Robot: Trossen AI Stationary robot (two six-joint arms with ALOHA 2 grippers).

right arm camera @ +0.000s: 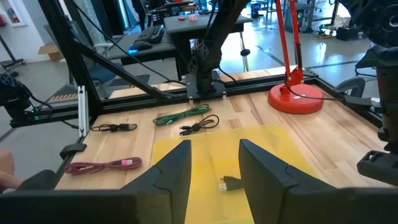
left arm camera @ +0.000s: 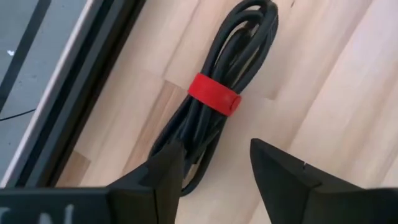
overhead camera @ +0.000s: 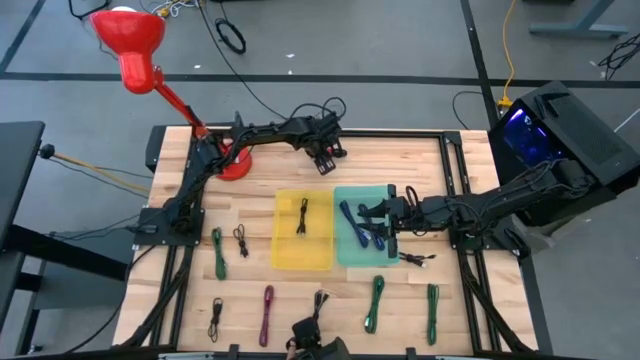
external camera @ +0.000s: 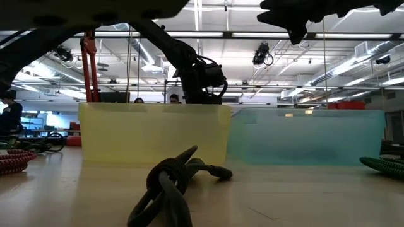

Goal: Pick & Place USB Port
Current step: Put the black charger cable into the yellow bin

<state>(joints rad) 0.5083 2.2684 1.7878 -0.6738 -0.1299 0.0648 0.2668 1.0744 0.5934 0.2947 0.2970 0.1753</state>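
A coiled black cable with a red strap (left arm camera: 214, 93) lies flat on the wooden table beside the far edge rail. My left gripper (left arm camera: 214, 155) hangs open over the coil's nearer end, pointing steeply down. One finger (left arm camera: 165, 171) is above the coil's edge and the other (left arm camera: 273, 168) is over bare wood. From above, this gripper (overhead camera: 326, 160) is at the table's far middle. My right gripper (overhead camera: 385, 215) stands open and nearly level over the teal tray (overhead camera: 372, 195), empty, facing the yellow tray (right arm camera: 273, 140).
A red lamp's base (overhead camera: 235, 162) stands just left of my left gripper. The yellow tray (overhead camera: 290, 255) holds a black cable (overhead camera: 302, 215); the teal tray holds two blue ones (overhead camera: 350, 222). Green (overhead camera: 218, 250), magenta (overhead camera: 267, 312) and black (overhead camera: 215, 318) cables lie along the near half.
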